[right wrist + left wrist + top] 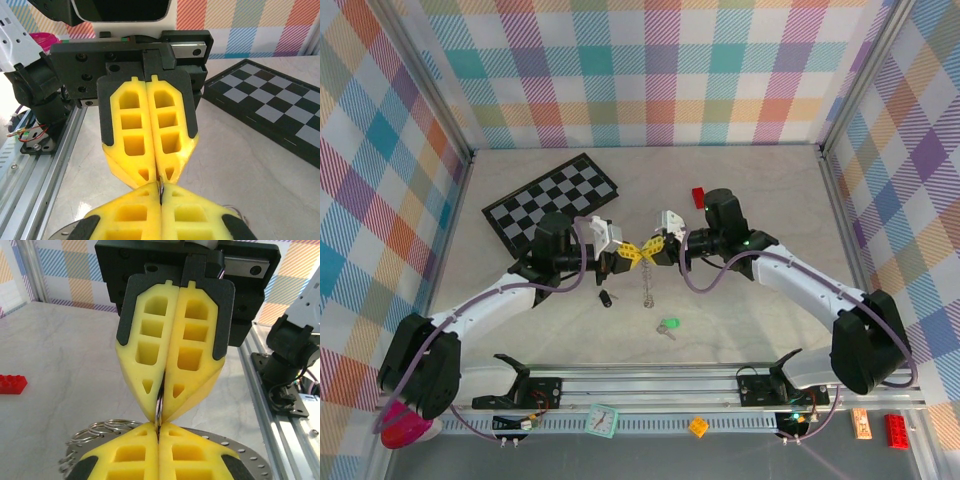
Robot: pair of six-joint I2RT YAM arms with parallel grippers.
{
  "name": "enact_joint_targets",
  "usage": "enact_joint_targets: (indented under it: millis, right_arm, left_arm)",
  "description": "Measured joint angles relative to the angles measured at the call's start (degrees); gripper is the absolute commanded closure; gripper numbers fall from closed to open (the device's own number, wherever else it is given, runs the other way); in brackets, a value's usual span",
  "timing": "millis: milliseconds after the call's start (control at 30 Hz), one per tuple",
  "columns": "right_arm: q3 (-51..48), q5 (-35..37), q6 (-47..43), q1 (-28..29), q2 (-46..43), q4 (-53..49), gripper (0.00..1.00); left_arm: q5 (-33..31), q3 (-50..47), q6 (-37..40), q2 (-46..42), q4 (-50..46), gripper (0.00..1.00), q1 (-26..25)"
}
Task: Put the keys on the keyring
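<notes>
Both pincers are clenched tip to tip above the middle of the table (740, 310). The left gripper (626, 253) and the right gripper (657, 245) each pinch the keyring (159, 410), which shows as a thin sliver of metal, edge-on, between the yellow pads. A round metal plate with holes shows below the fingers, and a few small wire loops (100, 429) lie beside the left fingers.

The keys are not on the ring yet. The black key (606, 297) lies flat on the table just below the left gripper, and the green key (667, 327) lies nearer the bases, below the metal plate. They are well apart from each other.

The ring is probably light, stiff and springy, and smooth enough to slide or turn in soft pads. A hold across its flat sides, as now, looks right, with the two grips set apart so the coil can be spread. The metal plate will likely swing and may snag.

The keys look tiny and light, and lying flat they will be hard to lift. The plastic head seems the best place to take hold, since it is wider and less slippery than the blade. The eye is too small to see, so I cannot tell how much of the head must stay clear
</notes>
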Motion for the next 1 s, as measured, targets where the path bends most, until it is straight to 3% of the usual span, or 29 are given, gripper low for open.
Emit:
enact_joint_targets:
  millis: [100, 467, 533, 667, 767, 900, 1000]
  right_arm:
    - [0.02, 0.59, -0.81, 0.13, 0.22, -0.79, 0.86]
    - [1.77, 3.82, -5.99, 0.72, 2.14, -10.36, 0.85]
    - [2.56, 4.24, -6.75, 0.79, 2.67, -11.93, 0.87]
    - [3.13, 5.07, -8.22, 1.22, 2.84, -14.14, 1.00]
    - [3.23, 5.44, -9.16, 1.33, 3.17, -15.08, 1.00]
    - [3.23, 5.51, -9.35, 1.57, 3.28, -15.43, 1.00]
    - [3.08, 5.42, -9.29, 1.57, 3.26, -14.82, 1.00]
  left_arm:
    - [-3.26, -0.46, 2.43, -1.49, -1.73, 1.00, -1.14]
    - [-12.41, -0.55, 10.75, -2.82, -8.63, 1.00, -4.57]
    - [-13.33, -0.48, 11.78, -2.82, -9.75, 1.00, -4.94]
    - [-14.88, -0.17, 13.49, -2.78, -11.72, 1.00, -5.66]
    - [-15.58, -0.07, 14.14, -2.78, -12.92, 1.00, -6.10]
    - [-16.59, -0.07, 13.90, -2.78, -13.25, 0.73, -6.34]
    - [-17.09, -0.70, 12.52, -3.28, -11.47, 0.65, -6.34]
